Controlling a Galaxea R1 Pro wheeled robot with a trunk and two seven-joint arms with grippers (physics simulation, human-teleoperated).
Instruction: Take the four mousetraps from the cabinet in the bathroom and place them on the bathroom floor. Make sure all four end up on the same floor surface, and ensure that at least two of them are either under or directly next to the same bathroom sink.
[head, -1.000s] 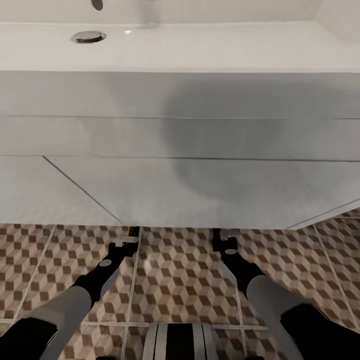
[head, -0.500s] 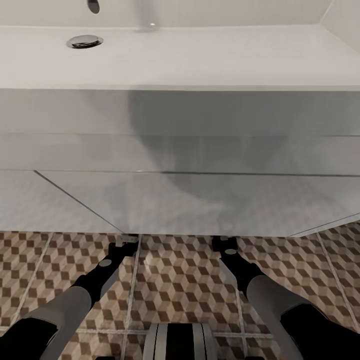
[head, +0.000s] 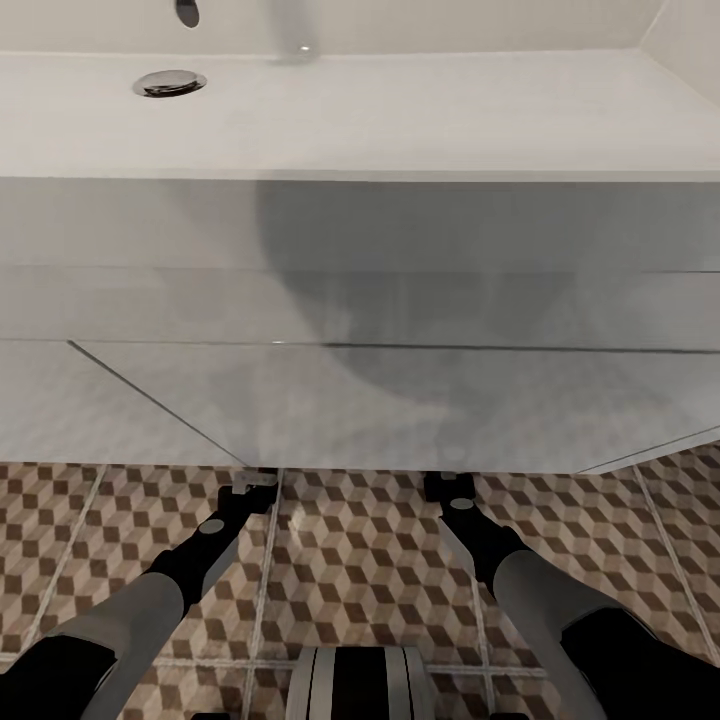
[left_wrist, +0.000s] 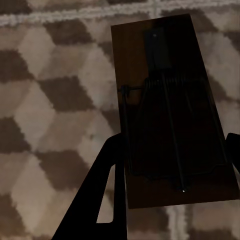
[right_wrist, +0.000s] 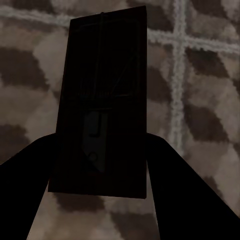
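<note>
Because at least two traps must end up under or beside the same sink, both arms reach low beneath the front edge of the white wall-hung vanity (head: 360, 400), whose long shallow sink (head: 400, 110) lies above with its chrome drain (head: 168, 83) toward the left. The left gripper (head: 255, 485) and right gripper (head: 450, 487) sit at the vanity's lower edge, over the cube-patterned bathroom floor (head: 360, 560). In the left wrist view, a mousetrap (left_wrist: 172, 107) lies between the dark fingers (left_wrist: 100, 200), its spring parts uppermost; the jaws appear clamped on its long edges. In the right wrist view, a second mousetrap (right_wrist: 102, 100), deep in shadow, is likewise bracketed by the fingers (right_wrist: 190, 190), jaws seemingly closed on it. Whether either board already touches the tiles cannot be told. Holding each flat, wire side up, probably favours a level release onto the floor.
</note>
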